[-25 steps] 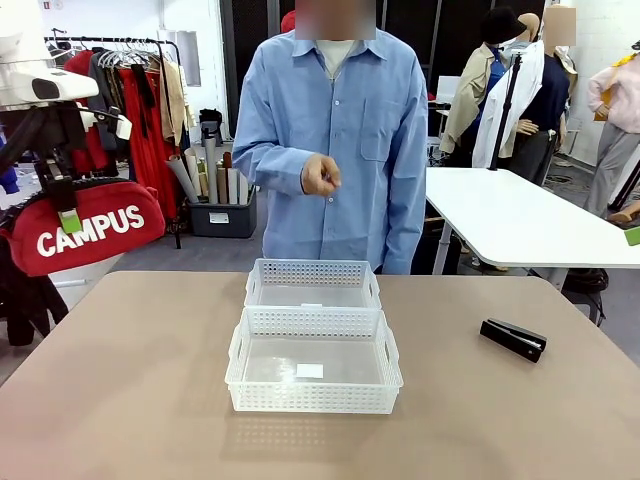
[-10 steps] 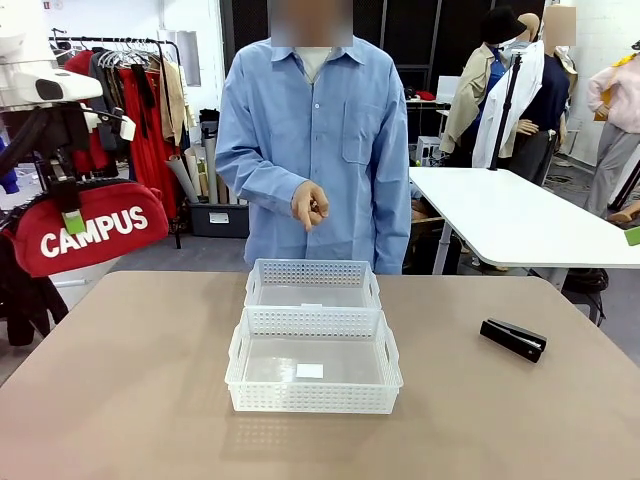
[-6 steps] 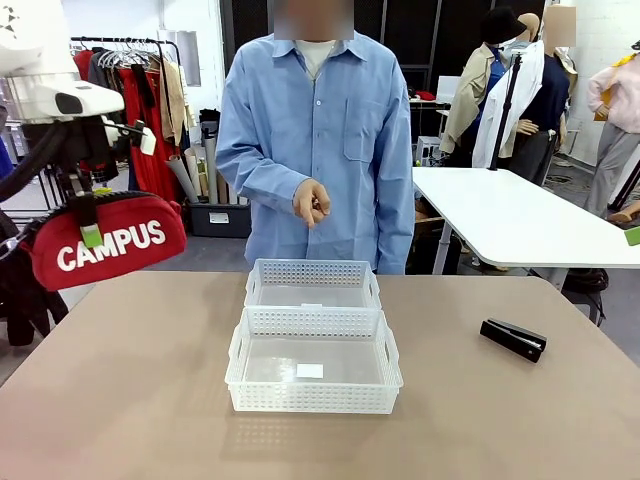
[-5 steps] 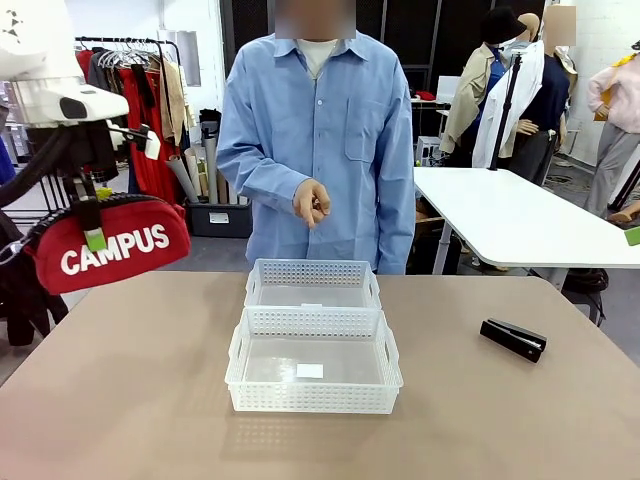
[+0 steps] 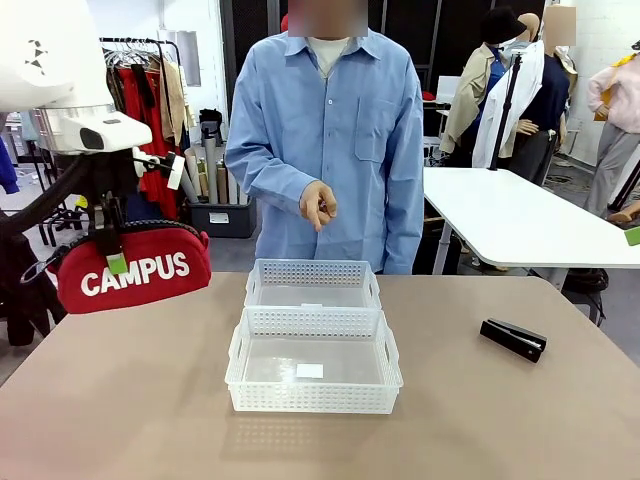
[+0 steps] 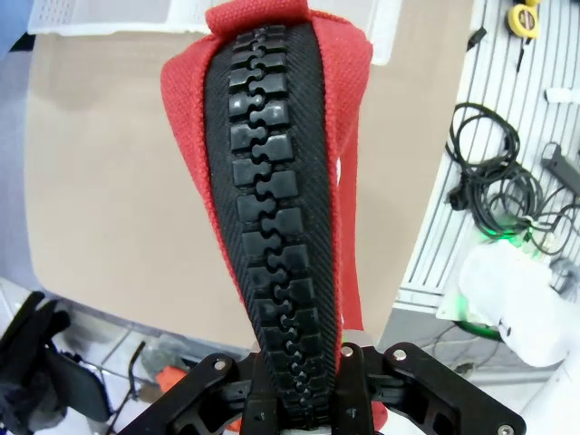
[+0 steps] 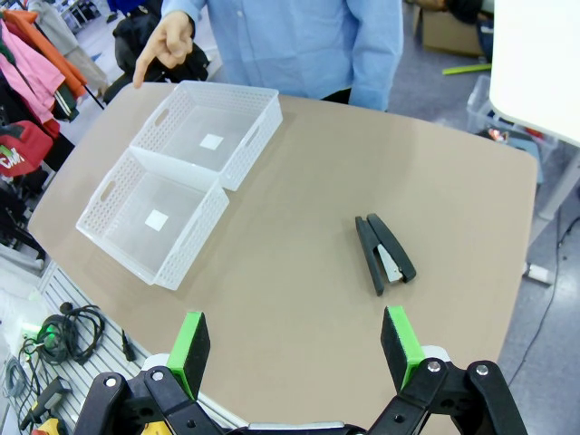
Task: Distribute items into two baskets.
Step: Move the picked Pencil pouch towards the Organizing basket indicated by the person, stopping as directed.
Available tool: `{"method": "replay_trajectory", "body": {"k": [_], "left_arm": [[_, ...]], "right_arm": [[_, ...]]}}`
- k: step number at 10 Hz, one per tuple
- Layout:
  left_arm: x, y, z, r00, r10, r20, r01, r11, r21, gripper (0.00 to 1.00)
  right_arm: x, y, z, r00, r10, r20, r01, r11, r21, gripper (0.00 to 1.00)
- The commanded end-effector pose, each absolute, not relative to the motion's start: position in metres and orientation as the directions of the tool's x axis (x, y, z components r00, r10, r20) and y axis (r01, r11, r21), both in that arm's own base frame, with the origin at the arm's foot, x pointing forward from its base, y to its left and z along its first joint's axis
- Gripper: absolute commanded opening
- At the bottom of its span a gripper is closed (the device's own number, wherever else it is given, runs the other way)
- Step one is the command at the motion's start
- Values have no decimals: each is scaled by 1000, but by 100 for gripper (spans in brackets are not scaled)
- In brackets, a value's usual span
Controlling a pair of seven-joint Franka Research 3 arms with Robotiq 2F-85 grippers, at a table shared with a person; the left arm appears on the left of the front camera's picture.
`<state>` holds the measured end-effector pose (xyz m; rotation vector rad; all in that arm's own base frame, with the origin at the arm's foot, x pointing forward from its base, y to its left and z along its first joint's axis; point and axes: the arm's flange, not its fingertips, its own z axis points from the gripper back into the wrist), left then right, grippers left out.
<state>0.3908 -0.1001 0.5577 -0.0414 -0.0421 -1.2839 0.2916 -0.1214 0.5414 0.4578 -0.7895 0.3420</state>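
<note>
The red "CAMPUS" pouch (image 5: 135, 270) hangs in the air over the table's left edge, left of the baskets, with my left gripper (image 5: 112, 258) shut on its top. In the left wrist view its black zip (image 6: 272, 227) runs up from my left gripper (image 6: 304, 403). Two white lattice baskets stand at mid-table, the far one (image 5: 312, 271) touching the near one (image 5: 313, 398); both are empty. The black stapler (image 5: 513, 339) lies on the table at the right. My right gripper (image 7: 294, 349) is open high above the table, with the stapler (image 7: 385, 254) ahead of it.
A person in a blue shirt stands at the far side, one hand (image 5: 320, 205) pointing down above the far basket. The right wrist view shows that hand (image 7: 168, 41) beyond the far basket (image 7: 256, 138) and near basket (image 7: 199, 240). Bare tan tabletop (image 5: 130, 400) surrounds the baskets.
My left arm has carried the pouch to the right and slightly lower, toward the table. The person's pointing hand has moved a little lower; the baskets and the stapler stay put.
</note>
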Motion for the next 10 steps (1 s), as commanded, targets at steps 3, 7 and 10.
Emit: {"method": "replay_trajectory", "body": {"k": [3, 7, 10], "left_arm": [[400, -107, 551, 77, -993, 84, 997, 77, -12, 0], [413, -147, 546, -21, -999, 44, 1000, -22, -20, 0], [418, -174, 543, -40, -999, 31, 999, -40, 3, 0]], "right_arm": [[291, -123, 541, 652, 117, 749, -466, 841, 274, 100], [291, -123, 541, 652, 117, 749, -466, 841, 274, 100], [291, -123, 541, 652, 117, 749, -466, 841, 274, 100]]}}
